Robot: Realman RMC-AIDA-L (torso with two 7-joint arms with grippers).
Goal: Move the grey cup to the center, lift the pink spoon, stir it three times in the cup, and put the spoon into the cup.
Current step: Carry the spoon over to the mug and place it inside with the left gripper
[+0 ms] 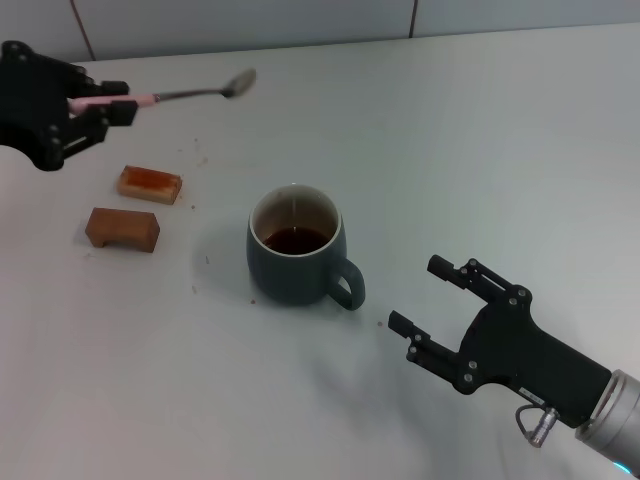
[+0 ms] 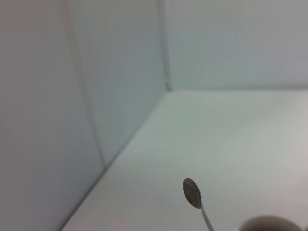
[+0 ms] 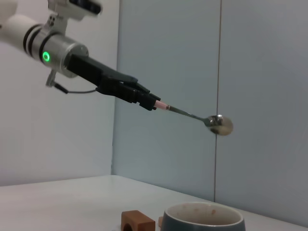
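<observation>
The grey cup, a squat dark grey-blue mug with dark brown liquid, stands upright at the middle of the table, handle toward my right gripper. Its rim shows in the right wrist view. My left gripper at the far left is shut on the pink handle of the pink spoon and holds it in the air, metal bowl pointing right. The spoon also shows in the right wrist view and its bowl in the left wrist view. My right gripper is open and empty, low at the right of the cup's handle.
Two brown rectangular blocks lie on the white table left of the cup. A pale wall runs along the table's far edge.
</observation>
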